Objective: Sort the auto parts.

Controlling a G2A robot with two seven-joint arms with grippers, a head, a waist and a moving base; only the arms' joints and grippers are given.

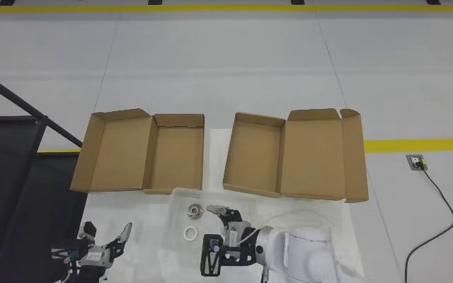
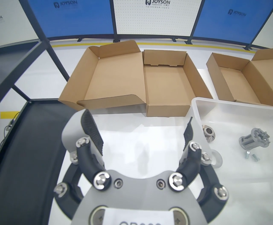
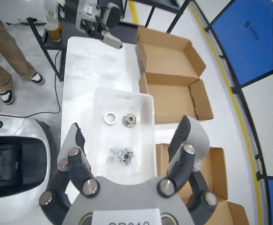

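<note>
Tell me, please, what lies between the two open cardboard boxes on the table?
Only a bare strip of the white table separates the left box from the right box, as the top view shows.

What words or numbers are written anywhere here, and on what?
White pegboard: a brand logo; not read out.
Blue panels: the same kind of logo, small.
Left sticker, on the left gripper: cut off, unreadable.
Right sticker, on the right gripper: cut off, unreadable.
Cardboard boxes: no print.

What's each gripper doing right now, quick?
Left gripper: open, holding nothing.
Right gripper: open, holding nothing.
</note>
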